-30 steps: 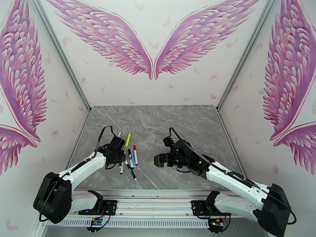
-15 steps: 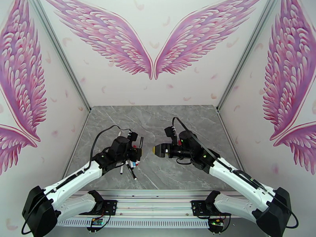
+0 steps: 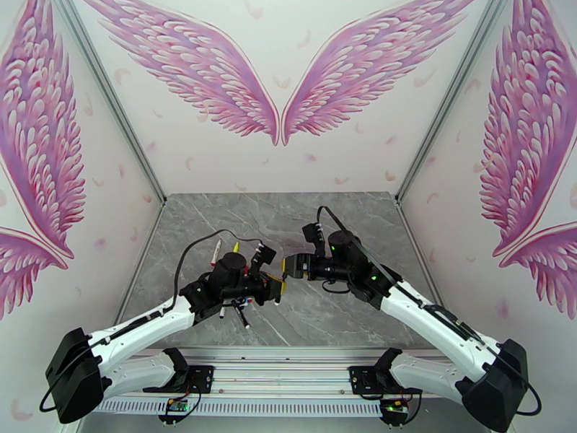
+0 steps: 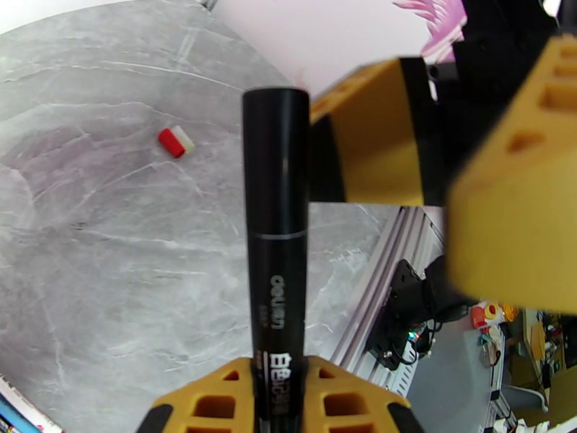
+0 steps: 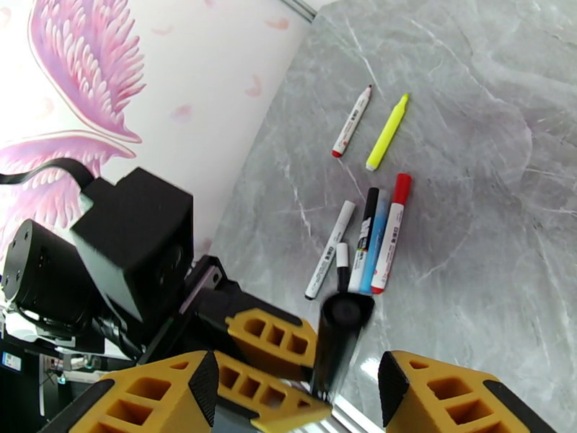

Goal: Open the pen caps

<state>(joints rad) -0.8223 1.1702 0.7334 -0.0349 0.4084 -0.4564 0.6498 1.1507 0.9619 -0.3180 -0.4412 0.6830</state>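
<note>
Several loose pens lie beside the black pen clamped in the left fingers; right fingers, parted, have come astride its cap.

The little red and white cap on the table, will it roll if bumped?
The small red-and-white plastic cap lies on its side on the smooth grey marble-look table, so a bump would probably roll or skid it. It looks tiny, so likely very light. Its crisp edges suggest it's stiff, not squashy.
</note>
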